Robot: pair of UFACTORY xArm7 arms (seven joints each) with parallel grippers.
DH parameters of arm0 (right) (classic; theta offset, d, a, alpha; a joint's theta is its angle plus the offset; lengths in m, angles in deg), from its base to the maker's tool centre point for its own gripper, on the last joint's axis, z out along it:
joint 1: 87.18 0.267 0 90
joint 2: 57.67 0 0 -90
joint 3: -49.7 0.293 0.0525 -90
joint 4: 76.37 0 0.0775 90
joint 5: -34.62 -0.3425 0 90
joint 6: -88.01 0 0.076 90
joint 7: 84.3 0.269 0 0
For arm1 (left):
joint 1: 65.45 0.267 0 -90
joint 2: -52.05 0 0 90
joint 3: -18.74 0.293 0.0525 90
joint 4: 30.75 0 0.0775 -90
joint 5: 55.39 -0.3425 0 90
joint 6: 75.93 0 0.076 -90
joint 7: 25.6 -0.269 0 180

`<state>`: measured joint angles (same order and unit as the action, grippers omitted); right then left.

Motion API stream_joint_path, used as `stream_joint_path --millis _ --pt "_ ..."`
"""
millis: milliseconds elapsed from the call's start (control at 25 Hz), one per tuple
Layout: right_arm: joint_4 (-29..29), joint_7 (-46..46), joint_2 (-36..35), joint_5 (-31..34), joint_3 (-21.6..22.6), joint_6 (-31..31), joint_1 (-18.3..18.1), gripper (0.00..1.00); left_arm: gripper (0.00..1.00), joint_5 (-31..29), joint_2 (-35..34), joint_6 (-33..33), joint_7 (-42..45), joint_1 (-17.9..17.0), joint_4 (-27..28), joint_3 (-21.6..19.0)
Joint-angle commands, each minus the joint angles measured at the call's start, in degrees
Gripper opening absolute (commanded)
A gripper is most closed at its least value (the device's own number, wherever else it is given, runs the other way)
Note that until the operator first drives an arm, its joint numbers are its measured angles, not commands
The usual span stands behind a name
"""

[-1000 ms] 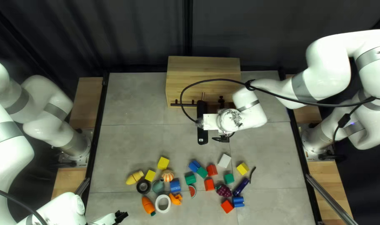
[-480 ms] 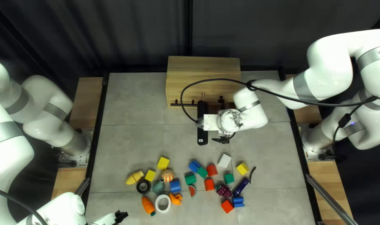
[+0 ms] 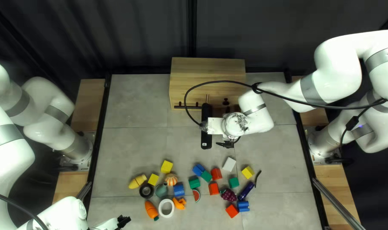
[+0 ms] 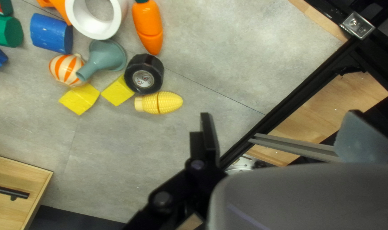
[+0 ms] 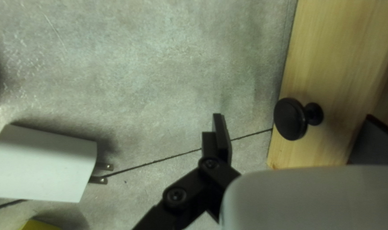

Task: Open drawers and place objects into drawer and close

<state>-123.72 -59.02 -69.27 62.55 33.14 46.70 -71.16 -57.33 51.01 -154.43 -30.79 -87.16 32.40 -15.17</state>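
The right gripper (image 3: 225, 144) hung low by the cabinet (image 3: 206, 70), its fingers wide apart and grasping nothing. In its wrist view the round black knob (image 5: 290, 119) stood between them, touching neither. Whether the drawer behind the knob was pulled out, I could not tell. The left gripper (image 3: 123, 221) was at the table's near left, released as well, and in its wrist view the corn (image 4: 158, 103) lay ahead of one finger, well apart. The toys all lay on the table. At the left of the spread, the tape (image 3: 146, 190) sat beside the corn, with the carrot (image 3: 151, 210), white ring (image 3: 160, 208) and funnel (image 3: 161, 190) near. Farther right, the grapes (image 3: 229, 195) and eggplant (image 3: 245, 192) lay among coloured blocks, and the white block (image 3: 229, 164) was nearest the cabinet.
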Motion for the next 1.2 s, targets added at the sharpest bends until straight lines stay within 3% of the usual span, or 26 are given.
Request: stream_joint_path --millis 40,1200 --pt "0.14 0.21 0.21 -0.03 0.13 -0.06 0.18 1.00 1.00 0.00 0.00 0.00 0.00 0.00 0.00 0.00" --pt "0.31 0.65 0.46 -0.45 1.51 -0.21 1.56 1.00 1.00 0.00 0.00 0.00 0.00 0.00 0.00 0.00"
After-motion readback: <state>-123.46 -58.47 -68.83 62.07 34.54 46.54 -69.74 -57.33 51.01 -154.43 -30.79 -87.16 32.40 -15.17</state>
